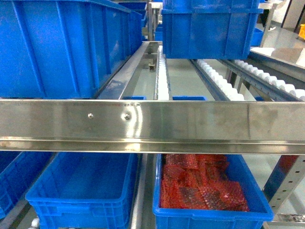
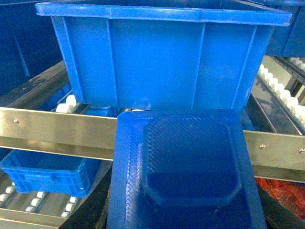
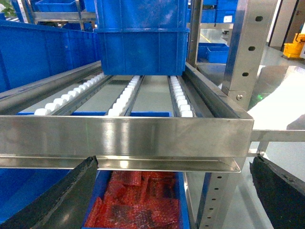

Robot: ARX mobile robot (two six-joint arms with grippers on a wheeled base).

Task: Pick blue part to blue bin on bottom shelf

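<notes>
Steel fills the middle of the head view: a flat, shiny front rail (image 1: 152,125) with two rivets crosses the whole frame. Above it we see blue plastic bins with ribbed walls, a large one (image 1: 62,45) at upper left and another (image 1: 209,28) at upper centre, resting on a level with rows of white rollers (image 1: 224,83) and a steel divider strip (image 1: 163,78).

Below the rail, at lower left, sits a ribbed blue bin (image 1: 83,191) in which we can see no contents. Just beside it at lower right, another blue bin (image 1: 209,212) holds crinkled red mesh-textured bags (image 1: 200,183). We take this lower level for the bottom shelf (image 1: 138,200), though little of its own steel shows.

In the left wrist view the blue part (image 2: 186,169) fills the lower centre of the frame: a moulded blue piece with rounded corners, a raised octagon-like centre panel and a fine woven or ribbed surface texture. It lies close under the camera, in front of a riveted steel rail (image 2: 57,131) and a big ribbed blue bin (image 2: 162,57). The left claw itself stands partly open and most likely has the part.

In the right wrist view two dark, rough-textured fingers (image 3: 62,195) of the right claw (image 3: 174,200) appear at the lower corners, spread wide apart with nothing between them.
</notes>
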